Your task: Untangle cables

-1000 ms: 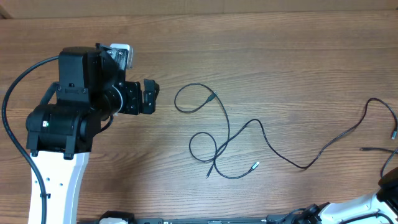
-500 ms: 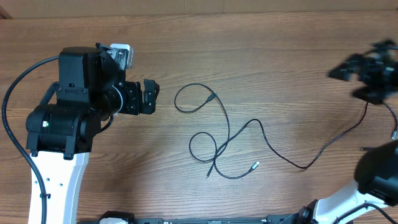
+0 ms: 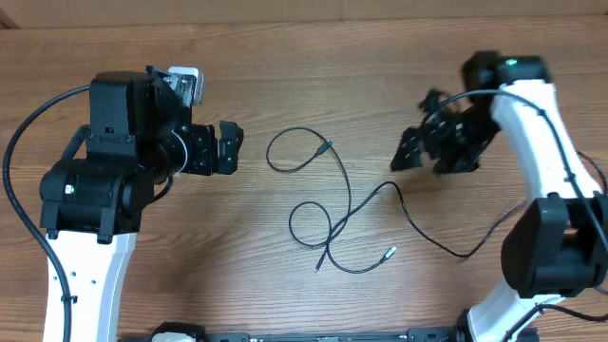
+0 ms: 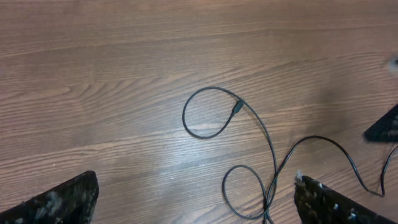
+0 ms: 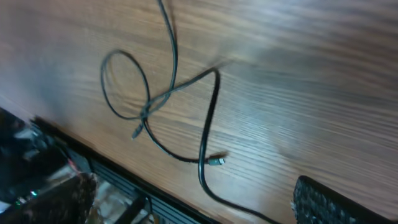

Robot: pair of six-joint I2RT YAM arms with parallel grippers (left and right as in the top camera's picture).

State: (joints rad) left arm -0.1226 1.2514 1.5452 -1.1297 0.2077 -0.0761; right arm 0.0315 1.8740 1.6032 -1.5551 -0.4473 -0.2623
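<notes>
Robotics lab bench: plain wood-grain table (image 3: 380, 57) with two machine arms on white bases, the left arm (image 3: 81, 275) behind the left end effector (image 3: 233, 147), the right arm (image 3: 541, 133) behind the right end effector (image 3: 408, 157). Thick black wire (image 3: 14, 180) loops off the left arm. A black rail (image 3: 332, 337) runs along the table edge below both end effectors.

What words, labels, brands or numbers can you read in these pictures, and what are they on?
No readable text in any view.
The cables, the wooden table, the left arm and the right arm show no lettering.
A green spot on the left arm is too small to read.
</notes>
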